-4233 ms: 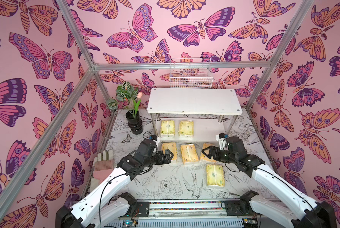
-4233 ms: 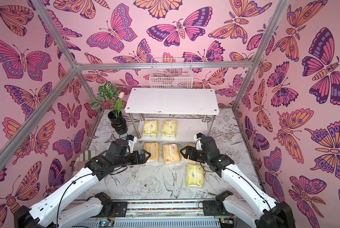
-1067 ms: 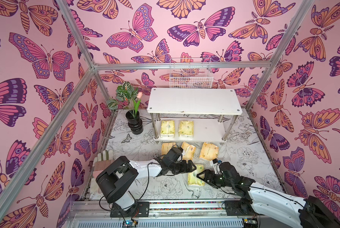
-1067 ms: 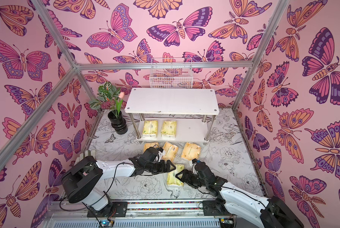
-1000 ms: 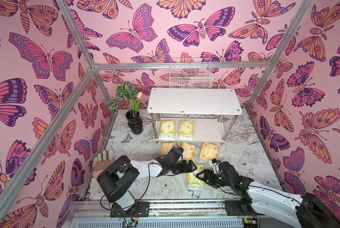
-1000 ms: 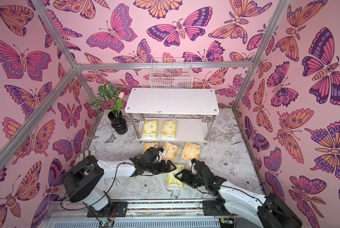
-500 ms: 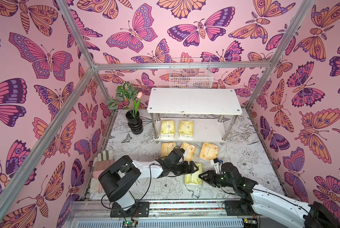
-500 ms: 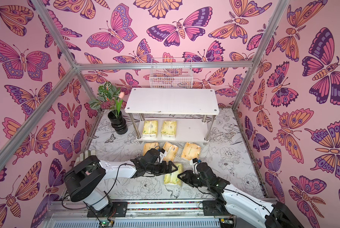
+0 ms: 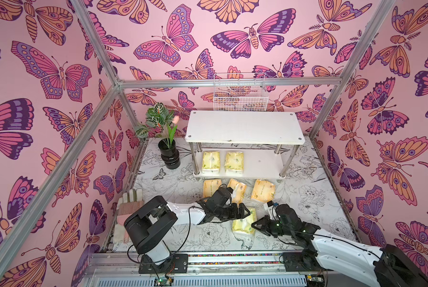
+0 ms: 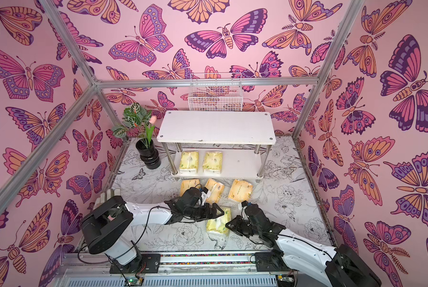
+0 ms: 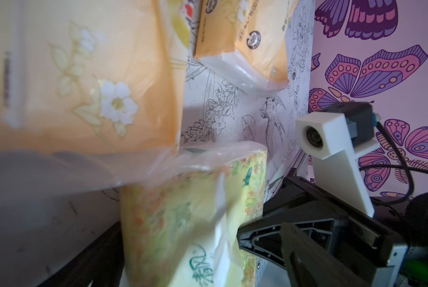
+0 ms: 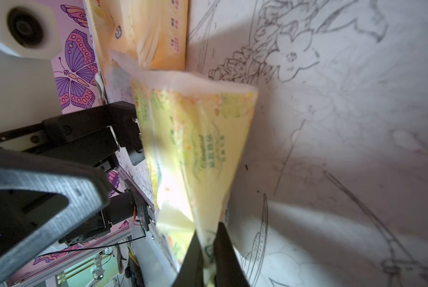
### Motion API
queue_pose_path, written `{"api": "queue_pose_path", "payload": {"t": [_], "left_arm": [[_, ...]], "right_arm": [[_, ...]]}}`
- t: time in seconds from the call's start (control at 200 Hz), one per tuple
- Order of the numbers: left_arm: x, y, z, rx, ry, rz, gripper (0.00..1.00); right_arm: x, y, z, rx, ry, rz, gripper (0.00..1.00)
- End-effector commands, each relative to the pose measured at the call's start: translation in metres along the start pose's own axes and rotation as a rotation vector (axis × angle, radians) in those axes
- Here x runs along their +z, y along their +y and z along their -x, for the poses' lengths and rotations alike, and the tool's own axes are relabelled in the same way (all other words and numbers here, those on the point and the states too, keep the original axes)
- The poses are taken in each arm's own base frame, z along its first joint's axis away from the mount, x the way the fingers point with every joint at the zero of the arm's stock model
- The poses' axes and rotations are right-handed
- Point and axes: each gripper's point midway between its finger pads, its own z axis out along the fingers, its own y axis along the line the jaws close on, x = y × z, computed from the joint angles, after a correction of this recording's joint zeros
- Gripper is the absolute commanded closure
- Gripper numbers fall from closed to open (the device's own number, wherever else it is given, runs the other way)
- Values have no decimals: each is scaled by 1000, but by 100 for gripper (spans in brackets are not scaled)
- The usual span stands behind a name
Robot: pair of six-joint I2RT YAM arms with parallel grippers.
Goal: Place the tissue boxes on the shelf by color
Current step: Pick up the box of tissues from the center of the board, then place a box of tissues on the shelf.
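A pale yellow-green tissue box (image 9: pixel 242 223) (image 10: pixel 216 223) lies on the floor mat between both arms. My left gripper (image 9: pixel 241 214) spans its far end, jaws wide, one finger (image 12: pixel 130 139) against its side. My right gripper (image 9: pixel 254 225) (image 12: pixel 206 251) is shut, pinching the near edge of the same box (image 12: pixel 195 139). Three orange tissue boxes (image 9: pixel 211 187) (image 9: pixel 237 190) (image 9: pixel 262 190) lie in front of the shelf (image 9: pixel 245 126). Two pale boxes (image 9: pixel 210 161) (image 9: pixel 234 161) sit on its lower tier.
A plant in a black vase (image 9: pixel 168 156) stands left of the shelf. A white wire basket (image 9: pixel 240 97) hangs on the back wall. A glove and brush (image 9: pixel 128 206) lie at the mat's left edge. A metal rail (image 9: pixel 232 258) runs along the front.
My right gripper has closed from wide open onto the pale box's near edge. The box has shifted left, and my left gripper has moved right and toward the front.
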Motion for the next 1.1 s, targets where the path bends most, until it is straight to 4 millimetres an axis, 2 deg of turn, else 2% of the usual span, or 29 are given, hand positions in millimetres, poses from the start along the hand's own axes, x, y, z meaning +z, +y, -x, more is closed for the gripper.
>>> {"api": "queue_pose_path", "payload": {"t": [0.0,0.23,0.33,0.355,0.456,0.596,0.766,0.926,1.097], "left_arm": [[-8,-12,-1,19,-14,-33,1],[-52,-26,19,73,-148,57,1],[-78,-26,32,118,-232,153,1],[-93,-35,38,137,-282,149,1],[-125,-30,52,158,-363,234,1],[-160,-22,68,175,-433,312,1],[-185,-8,78,139,-474,332,0],[-196,1,77,125,-490,348,0],[-199,8,71,112,-485,354,0]], "right_arm": [[-8,23,5,-28,-14,44,100],[-39,33,16,-46,-119,38,100],[-52,37,26,-44,-157,38,100],[-55,38,30,-43,-168,38,100],[-62,42,48,-32,-204,42,100],[-75,53,87,-29,-274,56,100],[-90,71,145,-46,-361,62,100],[-96,83,191,-60,-407,51,100],[-88,86,228,-65,-400,28,100]]}}
